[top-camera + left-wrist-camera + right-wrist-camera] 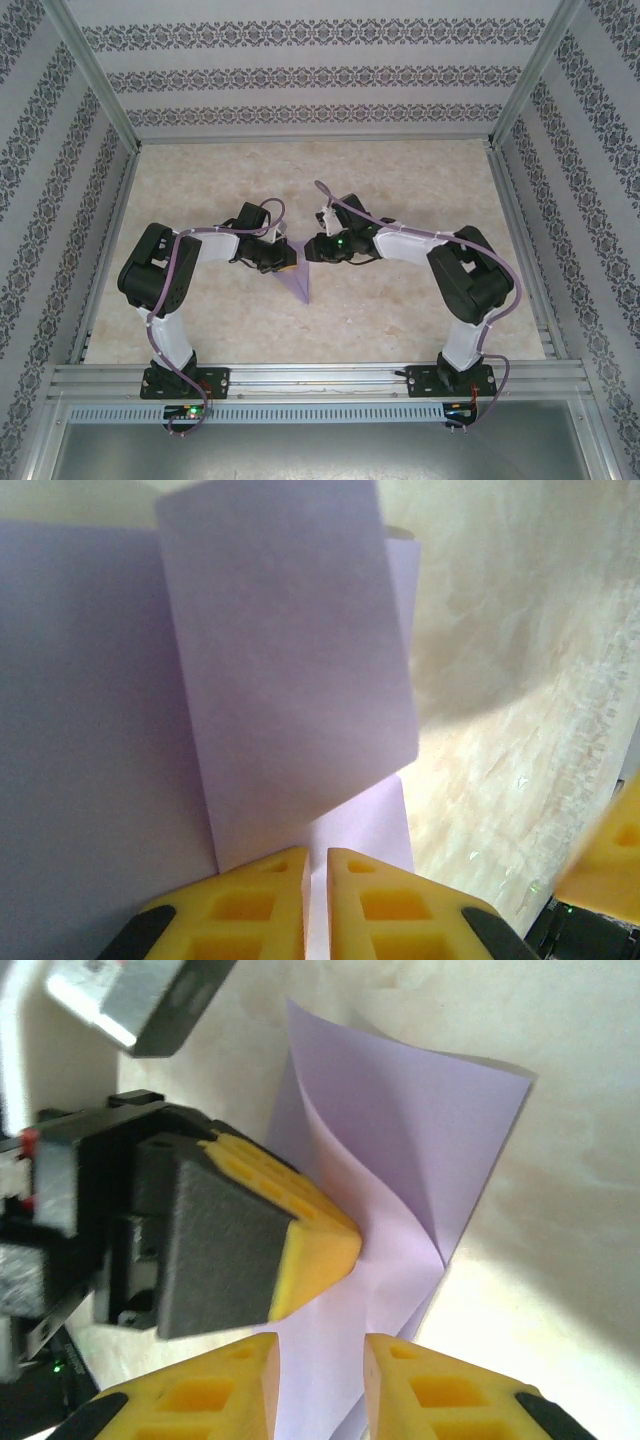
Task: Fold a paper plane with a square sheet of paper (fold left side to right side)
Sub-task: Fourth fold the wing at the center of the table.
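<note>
- The thin, matte, light-purple paper sheet (298, 285), already creased to a point aimed at the bottom of the overhead frame, lies at the centre of the pale marbled tabletop (420, 190), between the tips of the two arms.
- The left gripper (317, 905), at the bottom of its wrist view, has its yellow fingers pressed almost together, with their tips pressing down on the sheet. A loose flap stands up above them, reaching the upper middle of that frame.
- The right gripper (320, 1390), at the bottom of its own view, has its fingers spread. Paper shows in the gap, but nothing looks clamped.
- The step in hand, as I judge it, is laying the left flap over onto the right side.
- To do it well, use the left fingertips' press as a firm anchor so the sheet cannot slide. Line the flap's edge up squarely with the opposite edge before flattening, then press from the crease line outward.
- The risk is that the flap bows instead of creasing. The right fingers should come down flat on it, clear of the left gripper's tip just beside them.
</note>
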Robot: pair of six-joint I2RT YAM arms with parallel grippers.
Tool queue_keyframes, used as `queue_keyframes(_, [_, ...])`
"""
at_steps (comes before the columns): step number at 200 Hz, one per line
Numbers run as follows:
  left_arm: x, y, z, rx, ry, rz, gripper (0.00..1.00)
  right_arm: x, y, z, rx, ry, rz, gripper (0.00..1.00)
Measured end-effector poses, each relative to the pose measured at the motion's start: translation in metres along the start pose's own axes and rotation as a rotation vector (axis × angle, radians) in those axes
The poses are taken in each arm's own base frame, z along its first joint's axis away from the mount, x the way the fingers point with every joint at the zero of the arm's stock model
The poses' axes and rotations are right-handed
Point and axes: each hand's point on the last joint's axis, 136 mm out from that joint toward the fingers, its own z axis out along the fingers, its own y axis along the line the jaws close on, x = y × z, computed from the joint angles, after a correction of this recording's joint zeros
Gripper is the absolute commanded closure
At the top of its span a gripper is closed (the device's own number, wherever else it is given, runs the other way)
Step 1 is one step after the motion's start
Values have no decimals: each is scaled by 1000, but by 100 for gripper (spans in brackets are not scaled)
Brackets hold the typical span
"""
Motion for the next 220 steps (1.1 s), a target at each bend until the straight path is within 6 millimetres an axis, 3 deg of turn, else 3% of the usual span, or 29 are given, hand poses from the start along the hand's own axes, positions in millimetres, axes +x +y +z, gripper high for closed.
queue_keyframes(50, [0, 0, 0, 0, 0, 0, 87, 28, 17, -12, -62, 29, 23, 96])
queue_keyframes(100, [0, 0, 0, 0, 0, 0, 87, 74, 35, 8, -142, 132, 68, 98])
queue_keyframes(131, [0, 0, 0, 0, 0, 0, 87, 83, 41, 21, -170, 153, 84, 98])
queue_keyframes(174, [0, 0, 0, 0, -1, -1, 87, 95, 26, 30, -163, 164, 142, 98])
queue_keyframes(220, [0, 0, 0, 0, 0, -1, 87, 92, 26, 33, -173, 154, 143, 98])
